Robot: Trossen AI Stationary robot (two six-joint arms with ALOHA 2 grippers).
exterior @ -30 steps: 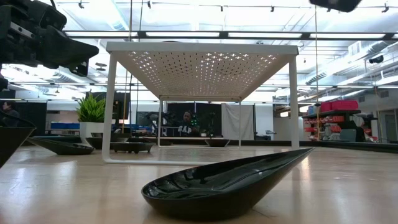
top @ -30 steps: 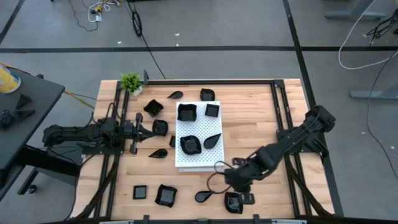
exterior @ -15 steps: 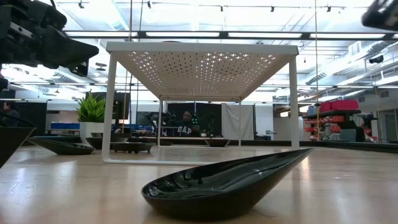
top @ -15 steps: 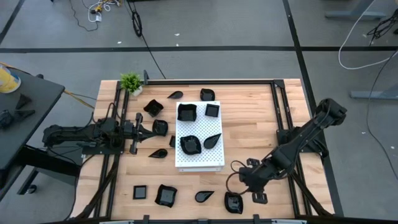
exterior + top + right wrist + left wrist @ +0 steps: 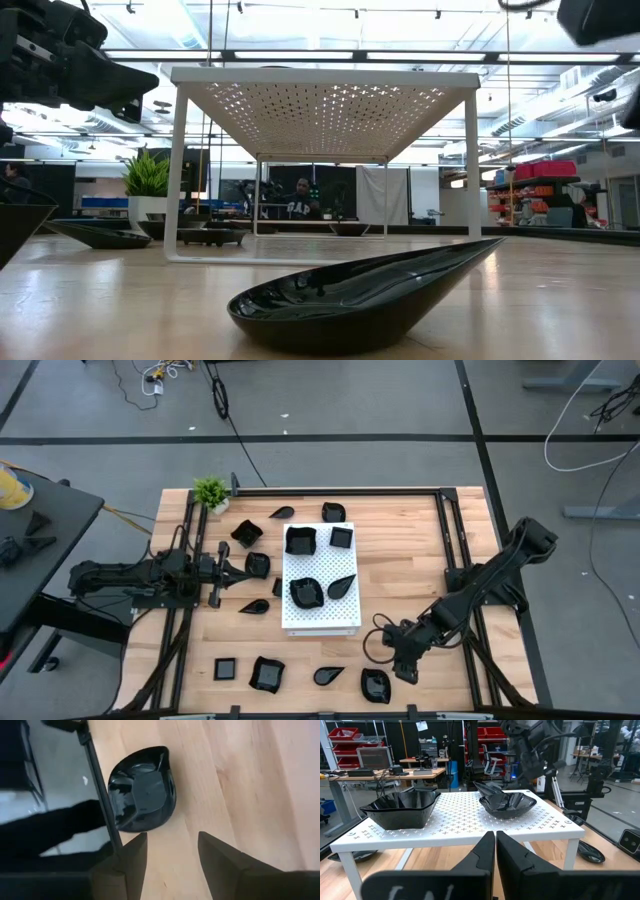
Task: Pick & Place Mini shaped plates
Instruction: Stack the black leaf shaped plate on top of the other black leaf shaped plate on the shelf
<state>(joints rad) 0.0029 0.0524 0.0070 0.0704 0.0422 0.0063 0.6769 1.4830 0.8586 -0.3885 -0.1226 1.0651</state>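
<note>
The left gripper point(image 5: 240, 567) waits with fingers together beside the white board point(image 5: 320, 615), near its left edge. The right gripper point(image 5: 400, 663) hovers with fingers apart over bare surface point(image 5: 420, 550), just beside a black plate point(image 5: 375, 685) lying at the front edge.

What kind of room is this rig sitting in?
Most likely a robotics lab or workshop: the low view shows an open hall with strip lights overhead, the left wrist view shows workbenches with gear, and red storage bins on shelves.
</note>
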